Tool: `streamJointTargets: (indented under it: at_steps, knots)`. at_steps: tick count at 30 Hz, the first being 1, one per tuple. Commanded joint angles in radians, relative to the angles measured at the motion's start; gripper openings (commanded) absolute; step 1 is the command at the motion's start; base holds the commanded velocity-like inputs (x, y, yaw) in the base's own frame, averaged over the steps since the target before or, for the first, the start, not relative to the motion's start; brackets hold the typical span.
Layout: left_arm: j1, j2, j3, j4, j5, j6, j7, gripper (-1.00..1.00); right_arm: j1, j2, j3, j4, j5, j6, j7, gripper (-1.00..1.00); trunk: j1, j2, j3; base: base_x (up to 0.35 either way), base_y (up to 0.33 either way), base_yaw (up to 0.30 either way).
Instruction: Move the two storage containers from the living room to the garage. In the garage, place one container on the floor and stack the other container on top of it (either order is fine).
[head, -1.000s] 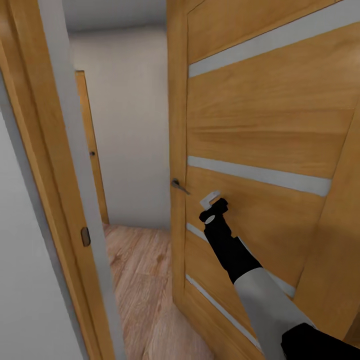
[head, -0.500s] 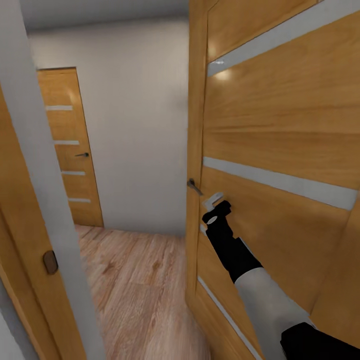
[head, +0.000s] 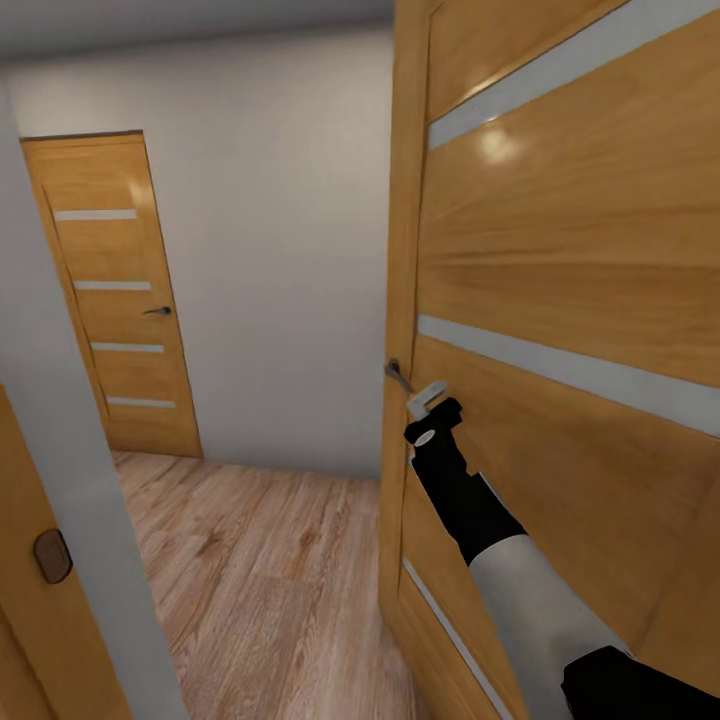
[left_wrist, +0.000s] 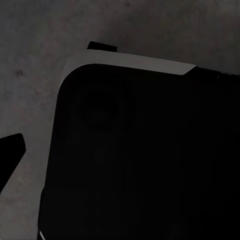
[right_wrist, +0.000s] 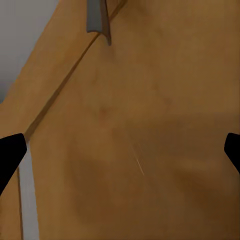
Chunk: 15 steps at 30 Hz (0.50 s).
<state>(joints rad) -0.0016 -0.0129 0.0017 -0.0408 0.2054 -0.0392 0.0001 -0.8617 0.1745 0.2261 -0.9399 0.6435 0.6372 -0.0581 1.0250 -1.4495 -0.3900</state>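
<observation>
The right tool (head: 432, 405) is reaching out against the open wooden door (head: 560, 260), its tips spread wide and gripping nothing, with the door handle (head: 397, 375) just beside it. Beyond it, a light wood-plank floor (head: 270, 570) is running to a closed door (head: 115, 300). I cannot tell the left tool's state; the storage containers are out of sight.

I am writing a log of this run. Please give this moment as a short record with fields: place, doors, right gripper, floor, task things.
place: doorway into a small hall with white walls
near door: wooden door with pale stripes, standing open at the right
door handle: grey lever at the door's edge
right gripper: against the near door, just beside the handle, jaws apart
far door: second wooden door, shut
floor: light wood planks
task things: no container in sight
</observation>
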Motion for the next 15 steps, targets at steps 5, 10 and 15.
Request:
streamJointTargets:
  at_steps: [5,10,15]
  knots:
    - [0.0,-0.001,0.0,-0.001,0.006,-0.002,0.0,1.0,-0.001,0.0,-0.003,0.0,0.012,0.029,-0.008,1.0,0.0,0.0,-0.001,0.001,0.0,-0.202]
    - [0.0,-0.001,0.0,-0.001,0.006,-0.002,0.0,1.0,-0.001,0.0,-0.002,0.0,0.013,0.032,-0.005,1.0,0.0,0.0,-0.001,0.0,0.0,-0.06]
    - [0.0,-0.001,0.0,-0.001,0.006,-0.002,0.0,1.0,-0.001,0.0,0.0,0.0,0.013,0.024,-0.002,1.0,0.0,0.0,-0.001,0.0,0.0,-0.008]
